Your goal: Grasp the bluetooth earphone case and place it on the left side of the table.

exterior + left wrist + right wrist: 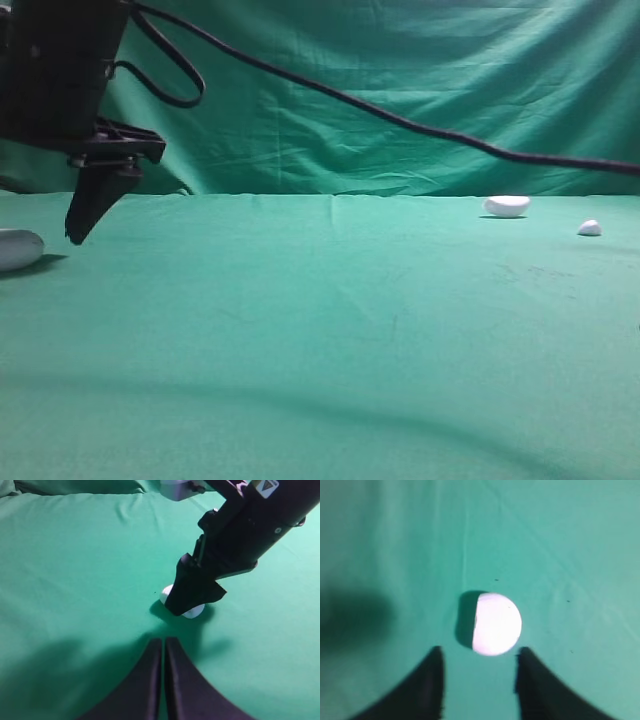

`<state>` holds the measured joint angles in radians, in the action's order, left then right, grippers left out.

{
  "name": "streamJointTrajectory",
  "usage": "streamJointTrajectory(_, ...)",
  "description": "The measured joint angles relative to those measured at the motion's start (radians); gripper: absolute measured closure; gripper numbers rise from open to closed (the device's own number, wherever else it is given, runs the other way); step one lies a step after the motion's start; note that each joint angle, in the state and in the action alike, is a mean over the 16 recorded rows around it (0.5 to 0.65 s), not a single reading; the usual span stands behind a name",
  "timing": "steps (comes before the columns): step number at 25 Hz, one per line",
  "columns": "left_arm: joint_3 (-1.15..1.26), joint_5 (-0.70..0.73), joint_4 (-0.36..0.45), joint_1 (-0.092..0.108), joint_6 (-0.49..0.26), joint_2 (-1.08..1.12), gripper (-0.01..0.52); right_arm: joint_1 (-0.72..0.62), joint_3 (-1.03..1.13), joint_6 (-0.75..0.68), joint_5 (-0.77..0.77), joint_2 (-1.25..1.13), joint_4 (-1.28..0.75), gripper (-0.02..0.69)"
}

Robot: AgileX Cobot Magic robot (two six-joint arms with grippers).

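Note:
The bluetooth earphone case, white and rounded, lies on the green table at the far left edge of the exterior view. My right gripper has reached across to the left and hangs just above and beside the case. In the right wrist view the right gripper is open, and the case rests on the cloth just beyond its fingertips, not gripped. In the left wrist view my left gripper is shut and empty. It points at the case, which the right gripper half hides.
A flatter white half-oval piece and a tiny white lump lie at the back right of the table. A black cable runs across the green backdrop from the right arm.

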<state>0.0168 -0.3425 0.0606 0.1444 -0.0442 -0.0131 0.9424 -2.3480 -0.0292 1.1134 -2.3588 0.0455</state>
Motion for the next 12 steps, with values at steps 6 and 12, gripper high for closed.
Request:
streamJointTrajectory(6, 0.000, 0.000, 0.000, 0.000, 0.000, 0.000, 0.514, 0.000, -0.058, -0.044, 0.115, 0.097, -0.028, 0.566)
streamJointTrajectory(12, 0.000, 0.000, 0.000, 0.000, 0.000, 0.000, 0.514, 0.000, 0.037, -0.079, 0.145, 0.263, -0.073, 0.662)
